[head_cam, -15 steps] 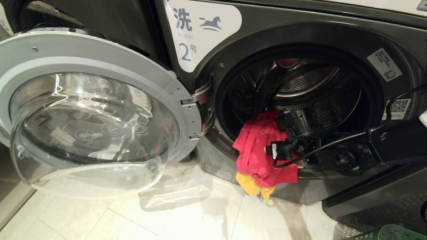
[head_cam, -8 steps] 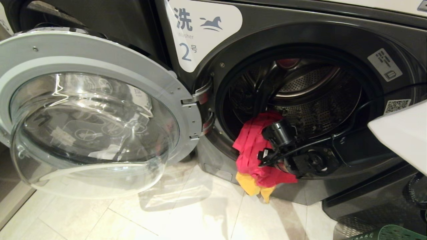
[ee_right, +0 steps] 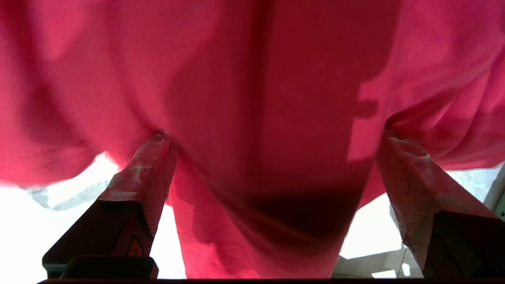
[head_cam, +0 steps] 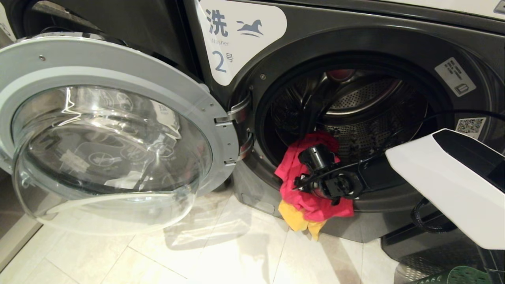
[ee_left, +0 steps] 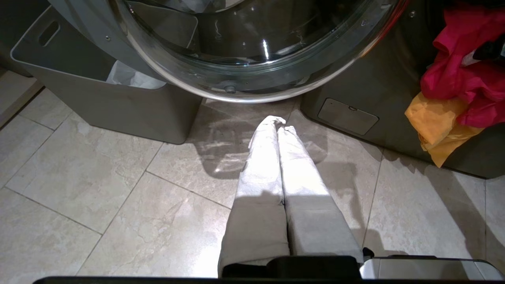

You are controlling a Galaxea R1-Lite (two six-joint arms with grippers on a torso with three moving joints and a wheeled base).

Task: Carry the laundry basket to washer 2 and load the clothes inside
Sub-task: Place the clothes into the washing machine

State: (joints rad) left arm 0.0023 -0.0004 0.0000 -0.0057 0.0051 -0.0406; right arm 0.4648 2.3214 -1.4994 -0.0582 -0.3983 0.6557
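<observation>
A: Head view: washer 2 (head_cam: 355,47) wide open, glass door (head_cam: 106,146) swung out to the left, white label with horse logo and "2" plain to read. Pink-red garment (head_cam: 294,169) draped over the lower lip of the opening, half in the drum, half hanging down the front. Yellow-orange cloth (head_cam: 294,219) dangling beneath it, just above the floor tiles.

B: And the right gripper (ee_right: 272,138)?

A: Hard to make out from the head. Only the dark wrist and cabling at the lip, against the garment; fingertips hidden behind them. White forearm shell cutting off the lower right of the washer front.

B: Right wrist view, then?

A: Fingers (ee_right: 150,165) spread wide, tips pressed into the pink-red fabric, a broad fold of it hanging between them. No pinch on it.

B: Laundry basket?

A: Only a sliver of green rim (head_cam: 453,275) at the bottom right corner, cut off by the frame. Contents not visible. Grey-green garment nowhere to be made out.

B: Left gripper (ee_left: 278,123)?

A: Pads pressed together, holding nothing, hanging low over the tiles below the door. Grey bin (ee_left: 114,98) with a white bag beside the washer, partly hidden by the door.
</observation>
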